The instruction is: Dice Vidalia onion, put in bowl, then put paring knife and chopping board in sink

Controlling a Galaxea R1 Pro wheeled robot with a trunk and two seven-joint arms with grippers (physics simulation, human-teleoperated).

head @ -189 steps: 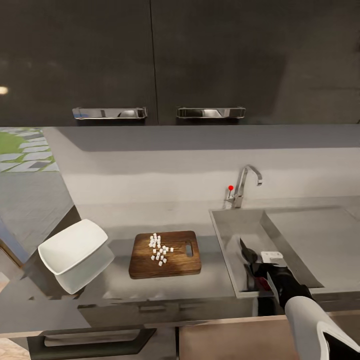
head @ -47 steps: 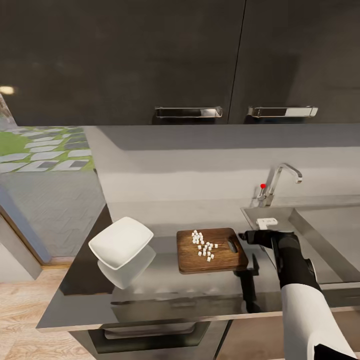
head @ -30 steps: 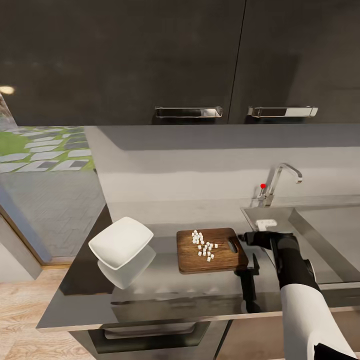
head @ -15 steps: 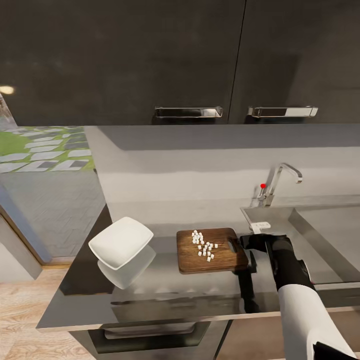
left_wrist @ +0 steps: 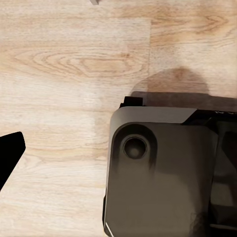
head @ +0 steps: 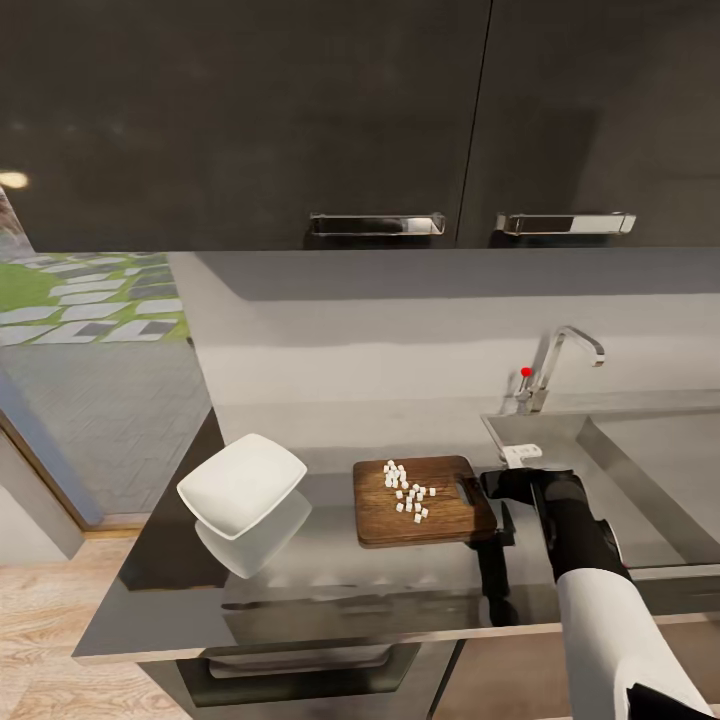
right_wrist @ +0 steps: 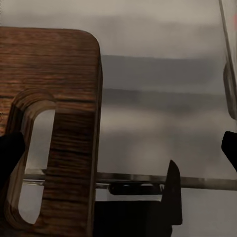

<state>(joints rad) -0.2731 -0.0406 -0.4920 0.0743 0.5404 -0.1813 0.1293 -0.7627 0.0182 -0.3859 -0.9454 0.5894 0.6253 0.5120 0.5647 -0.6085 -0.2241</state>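
Note:
The brown chopping board (head: 448,516) lies on the glossy dark countertop (head: 330,560), with several small white cubes of diced Vidalia onion (head: 407,492) scattered on it. The white squarish bowl (head: 242,483) stands to the board's left. My right gripper (head: 496,484) hovers open at the board's slotted right end. In the right wrist view the chopping board (right_wrist: 64,98) shows its slot (right_wrist: 32,163); one black fingertip (right_wrist: 9,154) sits over the slot and the other (right_wrist: 230,147) is far across. The paring knife is out of view. A left fingertip (left_wrist: 10,154) shows above the wood floor.
The sink (head: 640,470) with its chrome faucet (head: 556,366) lies right of the board. Black upper cabinets (head: 300,120) hang above. The countertop's left end borders an open doorway and plank floor (head: 40,640). My dark base (left_wrist: 163,173) appears below the left wrist.
The camera has shifted since the oldest frame, where the right gripper held the knife over the sink. In the last 1.6 s the right gripper dropped slightly and closed in on the board's slotted end.

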